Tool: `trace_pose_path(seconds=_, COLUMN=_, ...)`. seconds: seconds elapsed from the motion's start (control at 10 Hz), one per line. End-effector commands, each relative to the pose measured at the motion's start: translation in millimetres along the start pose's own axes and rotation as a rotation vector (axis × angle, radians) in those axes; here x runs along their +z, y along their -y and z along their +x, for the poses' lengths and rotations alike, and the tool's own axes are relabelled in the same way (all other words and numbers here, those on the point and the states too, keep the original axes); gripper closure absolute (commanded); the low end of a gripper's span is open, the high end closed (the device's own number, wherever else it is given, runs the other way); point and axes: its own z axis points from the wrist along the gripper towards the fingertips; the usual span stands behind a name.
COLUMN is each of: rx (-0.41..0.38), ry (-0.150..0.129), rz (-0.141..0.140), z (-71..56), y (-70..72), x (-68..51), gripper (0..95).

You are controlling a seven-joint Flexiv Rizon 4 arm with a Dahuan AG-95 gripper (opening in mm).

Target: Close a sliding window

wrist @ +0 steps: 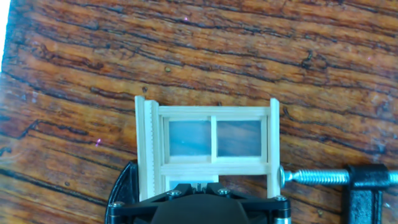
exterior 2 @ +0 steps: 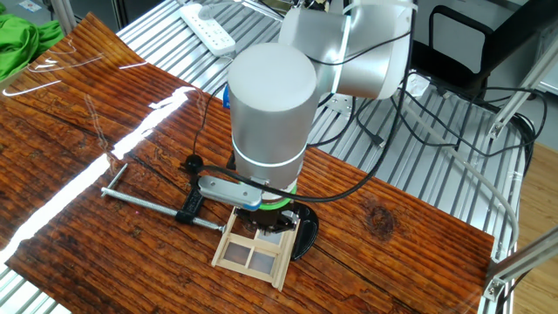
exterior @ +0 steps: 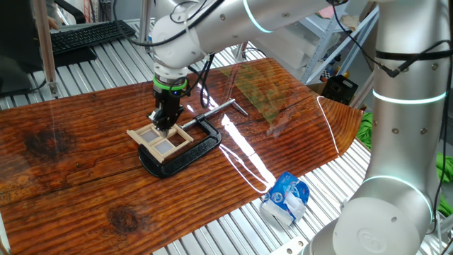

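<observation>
Directly beneath my gripper [exterior: 165, 125]: sliding window [exterior: 160, 139], long axis running near to far; finger opening hidden, cannot tell.

bright, even | glare streaks on table [exterior: 85, 134] | focus sharp

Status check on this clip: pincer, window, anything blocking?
Pincer down on the small pale-wood sliding window, jaw state unclear. Window lies flat, held by the black metal C-clamp. Nothing seen blocking it.
</observation>
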Motion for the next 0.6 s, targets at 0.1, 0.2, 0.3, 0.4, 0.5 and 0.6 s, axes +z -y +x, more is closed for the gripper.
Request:
trace_pose_path(seconds=0.1, rx=0.001, ry=0.0, rz=0.001, z=-3.1, y=0.5, x=2.8, gripper=95.0)
trace_pose_path(seconds=0.2, rx=0.001, ry=-0.001, rz=0.001, z=-3.9, y=0.4, x=4.8, gripper=95.0)
trace_pose_path(seconds=0.3, rx=0.001, ry=-0.002, rz=0.001, z=-4.8, y=0.5, x=6.8, gripper=95.0)
trace_pose_path(seconds=0.4, rx=0.001, ry=-0.002, rz=0.001, z=-5.6, y=0.6, x=8.8, gripper=95.0)
trace_pose_path(seconds=0.5, rx=0.001, ry=-0.002, rz=0.001, z=-6.0, y=0.9, x=9.9, gripper=95.0)
trace_pose_path(seconds=0.6, rx=0.001, ry=-0.003, rz=0.001, z=-6.3, y=1.6, x=11.2, gripper=95.0)
